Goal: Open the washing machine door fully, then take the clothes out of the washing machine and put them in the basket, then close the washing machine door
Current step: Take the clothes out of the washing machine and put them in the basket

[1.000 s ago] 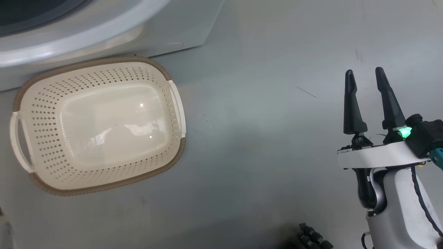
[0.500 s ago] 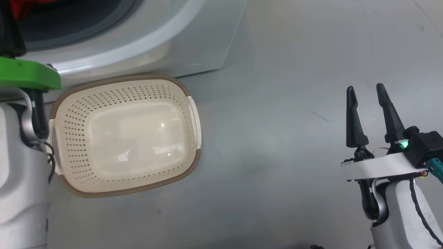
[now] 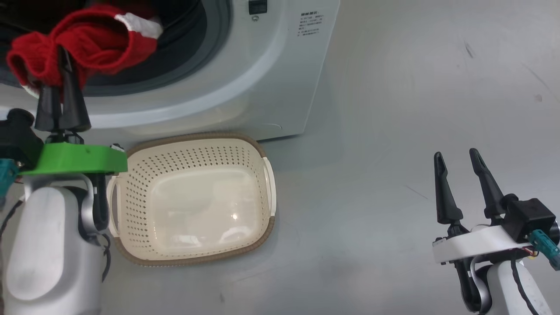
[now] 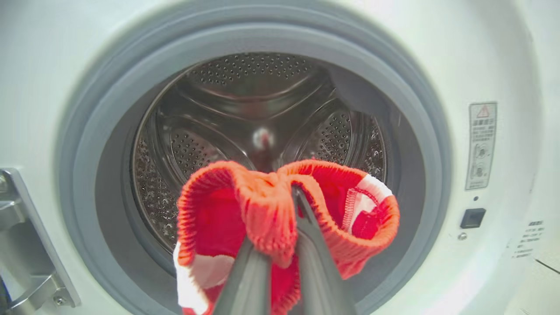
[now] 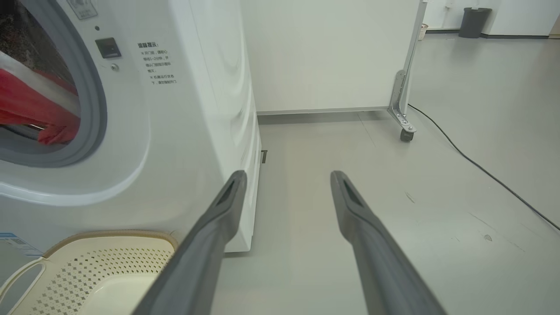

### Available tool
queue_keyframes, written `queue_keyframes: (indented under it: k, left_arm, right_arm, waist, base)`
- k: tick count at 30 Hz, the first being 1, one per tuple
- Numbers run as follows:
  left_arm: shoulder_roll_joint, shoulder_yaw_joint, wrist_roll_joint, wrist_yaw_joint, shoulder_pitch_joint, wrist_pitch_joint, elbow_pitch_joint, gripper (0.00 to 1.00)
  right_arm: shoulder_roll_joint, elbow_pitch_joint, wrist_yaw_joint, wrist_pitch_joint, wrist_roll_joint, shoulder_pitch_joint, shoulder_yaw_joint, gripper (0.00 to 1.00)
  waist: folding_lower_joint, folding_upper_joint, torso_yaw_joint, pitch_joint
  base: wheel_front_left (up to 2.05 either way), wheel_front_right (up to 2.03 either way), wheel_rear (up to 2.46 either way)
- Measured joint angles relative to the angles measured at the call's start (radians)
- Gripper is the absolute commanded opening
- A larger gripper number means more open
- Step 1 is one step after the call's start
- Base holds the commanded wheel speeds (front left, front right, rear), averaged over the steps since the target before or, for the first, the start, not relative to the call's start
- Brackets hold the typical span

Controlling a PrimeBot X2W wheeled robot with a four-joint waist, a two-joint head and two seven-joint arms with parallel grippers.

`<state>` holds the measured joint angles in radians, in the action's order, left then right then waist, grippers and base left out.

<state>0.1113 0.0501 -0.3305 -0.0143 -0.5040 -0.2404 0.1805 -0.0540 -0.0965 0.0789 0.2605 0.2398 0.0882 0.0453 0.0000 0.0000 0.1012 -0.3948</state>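
My left gripper [image 3: 61, 54] is shut on a bright red garment with white trim [image 3: 92, 37], held up in front of the washing machine's [image 3: 262, 65] round opening. In the left wrist view the clothes [image 4: 227, 218] drape over my gripper [image 4: 284, 214] before the steel drum [image 4: 262, 100]. The cream basket [image 3: 197, 139] stands on the floor below the opening, with nothing in it. My right gripper [image 3: 455, 155] hangs open over bare floor far to the right of the basket [image 5: 100, 267]; in its own view the gripper [image 5: 288, 175] holds nothing. The washing machine door is out of view.
A metal door hinge [image 4: 26, 245] sits left of the grey seal. Right of the machine [image 5: 197, 96] stretches grey floor with a wheeled partition foot [image 5: 404, 129], a black cable [image 5: 481, 170] and a dark bin [image 5: 474, 19] far back.
The head camera has swung up, bringing the machine's opening into the picture. My left arm has come into view, its gripper holding the red garment. The right gripper stays open.
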Motion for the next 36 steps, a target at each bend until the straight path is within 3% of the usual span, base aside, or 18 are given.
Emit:
queue_keyframes:
  k: [9, 17, 36]
  left_arm:
    - [-0.026, 0.031, 0.007, 0.001, 0.139, -0.008, -0.087, 0.0]
    - [-0.032, 0.071, 0.006, 0.01, 0.26, 0.009, -0.107, 0.0]
    - [-0.058, 0.113, -0.057, 0.02, 0.324, 0.052, 0.012, 0.0]
  right_arm:
    - [-0.009, -0.007, 0.002, 0.0, -0.005, -0.078, -0.006, 1.0]
    - [-0.008, 0.004, 0.007, 0.0, -0.007, -0.101, 0.005, 1.0]
    - [-0.005, 0.053, 0.013, 0.0, 0.001, -0.096, 0.027, 1.0]
  waist:
    - [0.0, 0.0, -0.047, 0.125]
    - [0.0, 0.0, -0.09, 0.172]
    - [0.0, 0.0, -0.051, 0.088]
  base:
    - [0.0, 0.0, 0.0]
    - [0.0, 0.0, 0.0]
    - [0.0, 0.0, 0.0]
